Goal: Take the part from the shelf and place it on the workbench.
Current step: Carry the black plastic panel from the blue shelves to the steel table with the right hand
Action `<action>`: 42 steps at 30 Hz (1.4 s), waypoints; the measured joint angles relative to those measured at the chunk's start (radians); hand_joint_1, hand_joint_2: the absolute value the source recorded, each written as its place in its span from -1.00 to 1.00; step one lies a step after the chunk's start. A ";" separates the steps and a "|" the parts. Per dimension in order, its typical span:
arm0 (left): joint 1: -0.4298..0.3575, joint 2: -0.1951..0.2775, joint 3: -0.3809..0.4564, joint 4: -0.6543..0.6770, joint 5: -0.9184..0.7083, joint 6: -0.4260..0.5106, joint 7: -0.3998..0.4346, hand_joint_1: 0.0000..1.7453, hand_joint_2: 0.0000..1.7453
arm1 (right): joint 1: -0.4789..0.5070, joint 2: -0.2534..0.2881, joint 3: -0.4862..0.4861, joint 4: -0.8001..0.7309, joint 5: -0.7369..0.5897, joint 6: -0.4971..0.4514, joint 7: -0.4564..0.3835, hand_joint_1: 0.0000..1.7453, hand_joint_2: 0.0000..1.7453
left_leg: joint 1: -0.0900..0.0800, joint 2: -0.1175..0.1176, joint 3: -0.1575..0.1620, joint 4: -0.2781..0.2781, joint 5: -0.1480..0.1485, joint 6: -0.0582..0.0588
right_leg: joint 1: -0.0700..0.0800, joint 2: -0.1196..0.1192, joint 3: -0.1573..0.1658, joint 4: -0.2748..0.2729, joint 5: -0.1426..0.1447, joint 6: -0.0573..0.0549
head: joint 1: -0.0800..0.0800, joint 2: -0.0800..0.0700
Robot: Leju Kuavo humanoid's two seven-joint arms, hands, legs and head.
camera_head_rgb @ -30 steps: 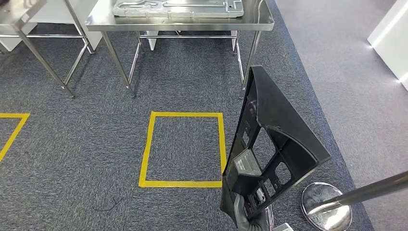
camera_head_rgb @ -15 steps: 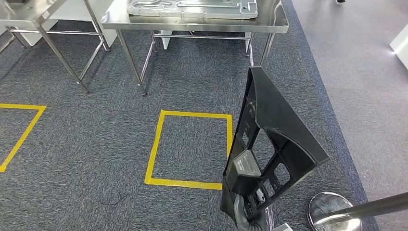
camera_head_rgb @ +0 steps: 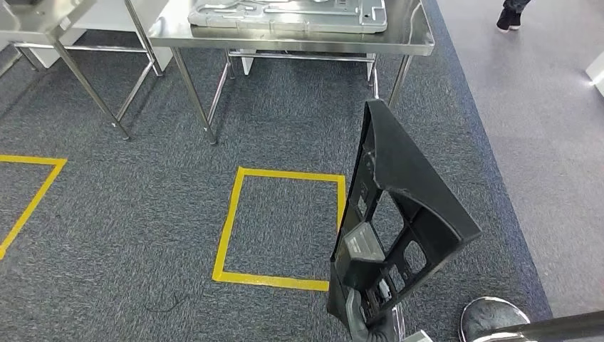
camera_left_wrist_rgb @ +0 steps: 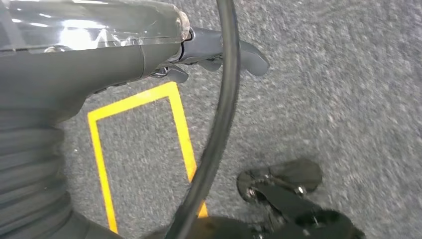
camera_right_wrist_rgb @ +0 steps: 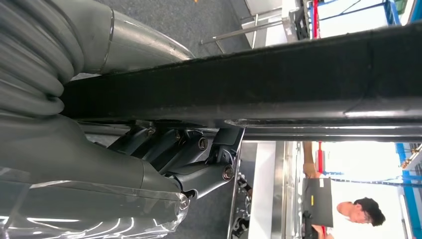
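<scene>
light: bright, even | glare: workbench (camera_head_rgb: 299, 39) top | blur: left wrist carpet (camera_left_wrist_rgb: 323, 89)

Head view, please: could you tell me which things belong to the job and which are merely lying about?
Job:
black part, held upright by the right hand
steel workbench ahead

Lying about:
grey tray on the workbench
yellow floor square
second steel table
a person's shoe

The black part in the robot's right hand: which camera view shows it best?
The head view: the black part stands upright there, its whole outline and cutouts visible. The right wrist view shows just one dark edge close up. The left wrist view gives nothing clearly identifiable as it.
</scene>
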 joint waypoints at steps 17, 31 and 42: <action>-0.003 -0.001 0.015 -0.001 -0.015 -0.004 0.009 -1.00 1.00 | 0.008 -0.008 0.005 0.008 0.001 -0.008 -0.001 1.00 1.00 | 0.020 -0.008 0.131 0.035 -0.085 -0.043 | -0.019 0.014 -0.164 0.014 0.110 -0.008 | 0.000 0.000; 0.000 -0.001 0.014 -0.001 -0.047 -0.018 0.028 -1.00 1.00 | 0.034 -0.006 0.000 0.002 0.034 -0.060 0.014 1.00 1.00 | 0.001 -0.006 -0.024 0.020 0.007 0.005 | -0.004 0.021 0.029 0.016 -0.019 0.010 | 0.000 0.000; -0.009 -0.004 0.014 -0.001 -0.056 -0.035 0.028 -1.00 1.00 | 0.073 -0.008 -0.011 -0.004 0.060 -0.098 0.030 1.00 1.00 | 0.007 -0.014 0.116 -0.003 -0.092 0.009 | -0.007 0.017 -0.178 0.082 0.050 0.023 | 0.001 0.000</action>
